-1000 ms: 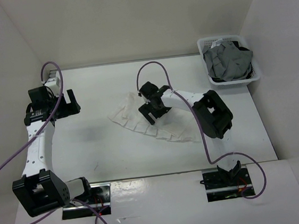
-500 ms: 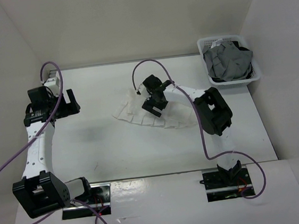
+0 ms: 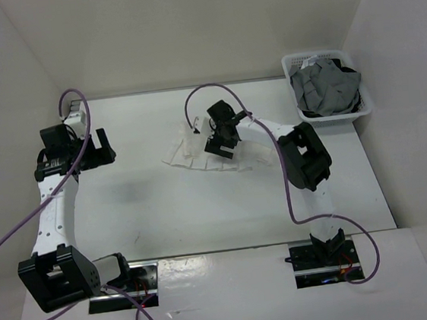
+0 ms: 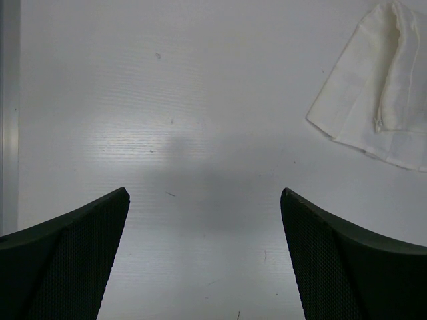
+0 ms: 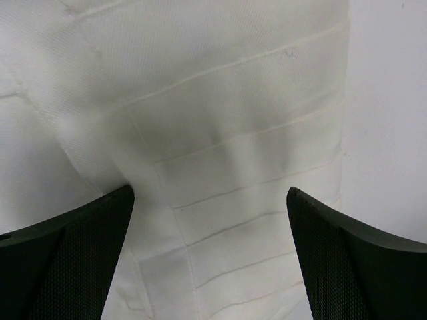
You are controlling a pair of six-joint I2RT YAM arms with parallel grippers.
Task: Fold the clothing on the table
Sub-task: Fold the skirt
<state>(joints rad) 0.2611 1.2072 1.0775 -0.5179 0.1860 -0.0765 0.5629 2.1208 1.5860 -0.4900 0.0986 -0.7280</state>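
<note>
Probably robotics lab cell: plain white walls point(image 3: 184, 25), arm bases point(image 3: 319, 256) bolted to table point(image 3: 165, 211), purple cabling point(image 3: 288, 198).

1. The clothing point(image 3: 190, 156) lies on the table point(image 3: 165, 211), towards its far side and a little right of the middle.
2. My right gripper point(image 3: 220, 145) is over the clothing; in my right wrist view the cloth point(image 5: 233, 133) lies under and between my fingers point(image 5: 73, 247).
3. My left gripper point(image 3: 106, 144) is over the table's left part, well apart from the clothing.
4. In my left wrist view, bare table lies between my fingers point(image 4: 67, 253), with the clothing ahead on the right.
5. A basket point(image 3: 289, 64) stands at the far right corner, behind and right of the clothing, with a garment point(image 3: 324, 87) in it.
</note>
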